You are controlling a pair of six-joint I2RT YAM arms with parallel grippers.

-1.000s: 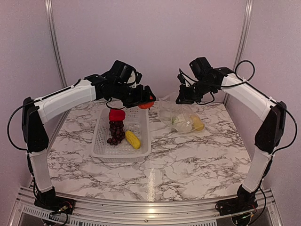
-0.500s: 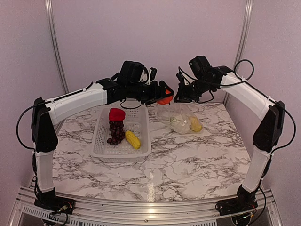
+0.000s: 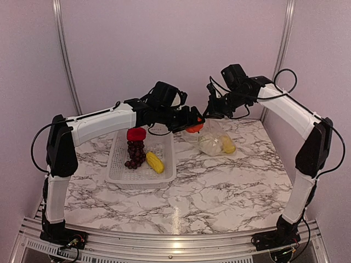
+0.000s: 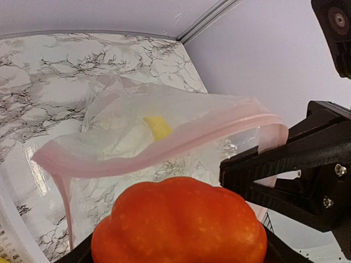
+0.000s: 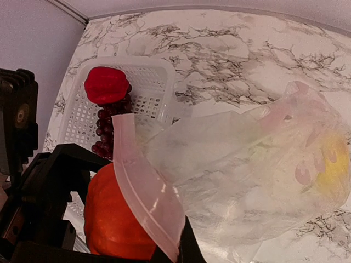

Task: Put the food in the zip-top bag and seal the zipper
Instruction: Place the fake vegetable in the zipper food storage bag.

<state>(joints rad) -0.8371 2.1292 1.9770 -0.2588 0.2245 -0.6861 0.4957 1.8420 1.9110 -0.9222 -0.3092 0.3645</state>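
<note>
My left gripper (image 3: 192,124) is shut on the orange round fruit (image 3: 193,128) and holds it in the air right at the mouth of the clear zip-top bag (image 3: 213,138). In the left wrist view the fruit (image 4: 178,224) sits just before the pale pink zipper strip (image 4: 164,143), which bows open. My right gripper (image 3: 210,109) is shut on the bag's mouth edge and holds it lifted; its view shows the strip (image 5: 145,192) beside the fruit (image 5: 112,219). The white cauliflower (image 3: 208,144) and a yellow corn piece (image 3: 228,145) lie inside the bag.
The white perforated basket (image 3: 118,175) stands left of the bag, holding the red bell pepper (image 3: 136,133), the dark grape bunch (image 3: 135,154) and a yellow corn piece (image 3: 154,162). Metal frame posts stand at the back corners.
My left arm has carried the orange fruit to the right, from above the basket's far end to the bag's mouth. My right gripper has kept hold of the lifted bag edge.
</note>
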